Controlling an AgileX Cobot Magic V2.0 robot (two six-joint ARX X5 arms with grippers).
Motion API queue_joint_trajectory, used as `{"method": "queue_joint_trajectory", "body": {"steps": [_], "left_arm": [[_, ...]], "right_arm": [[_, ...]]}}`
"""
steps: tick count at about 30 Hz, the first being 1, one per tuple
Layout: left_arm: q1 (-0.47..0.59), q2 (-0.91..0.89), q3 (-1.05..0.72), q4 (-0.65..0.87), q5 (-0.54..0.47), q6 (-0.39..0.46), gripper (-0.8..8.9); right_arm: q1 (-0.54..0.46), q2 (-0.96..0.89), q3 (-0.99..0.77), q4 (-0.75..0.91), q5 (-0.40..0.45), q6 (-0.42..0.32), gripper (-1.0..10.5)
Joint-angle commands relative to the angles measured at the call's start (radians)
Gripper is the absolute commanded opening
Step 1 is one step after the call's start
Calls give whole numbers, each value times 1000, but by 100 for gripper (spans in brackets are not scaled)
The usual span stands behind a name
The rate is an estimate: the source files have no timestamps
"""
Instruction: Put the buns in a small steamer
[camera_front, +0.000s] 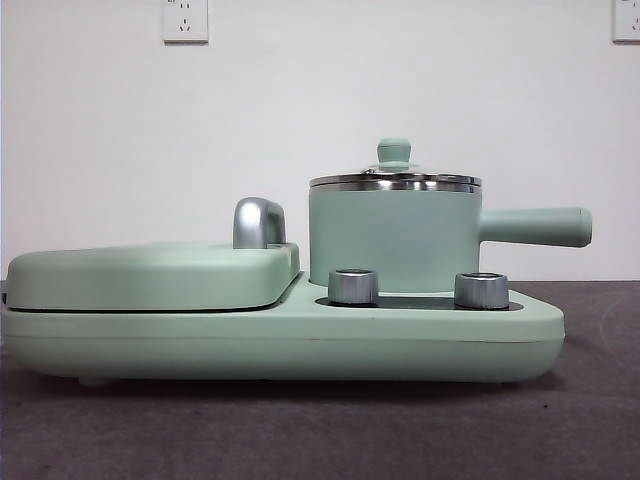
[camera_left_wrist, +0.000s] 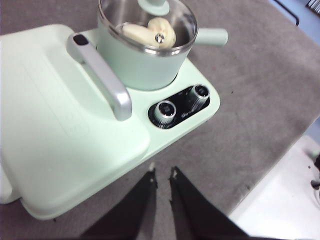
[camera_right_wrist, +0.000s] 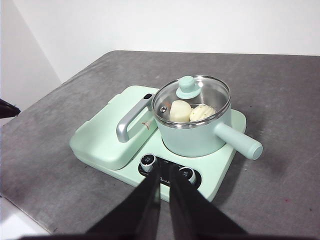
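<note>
The small steamer (camera_front: 395, 235) stands on the right half of the mint green cooker base, its long handle (camera_front: 535, 227) pointing right. Its glass lid with the green knob (camera_front: 394, 152) is on. Through the lid, both buns lie side by side inside the steamer (camera_right_wrist: 195, 135): a smooth cream bun (camera_right_wrist: 180, 111) and a ridged white bun (camera_right_wrist: 201, 113). They also show in the left wrist view as pale shapes, bun (camera_left_wrist: 136, 33) and bun (camera_left_wrist: 163, 29). My left gripper (camera_left_wrist: 162, 174) and right gripper (camera_right_wrist: 164, 174) hang shut and empty, back from the cooker. No arm appears in the front view.
A flat wide grill lid (camera_front: 150, 275) with a chrome handle (camera_front: 258, 222) covers the cooker's left half. Two steel knobs (camera_front: 353, 286) (camera_front: 481, 290) face the front. The cooker base (camera_front: 300, 345) sits on a grey mat; a white edge (camera_left_wrist: 285, 200) borders it.
</note>
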Motion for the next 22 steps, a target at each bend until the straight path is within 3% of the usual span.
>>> {"method": "queue_joint_trajectory", "body": {"steps": [1,10,15,22], "left_arm": [[-5,2,15,18,1,-13,25],[-5,-3,15,35,1,-13,25],[52,-76,-1,50,8,-8,19],[329,-237,-221,219,4,243,21]], "right_arm": [[6,3,10,9,0,-5,19],[6,3,10,9,0,-5,19],[6,3,10,9,0,-5,19],[6,3,10,9,0,-5,19]]}}
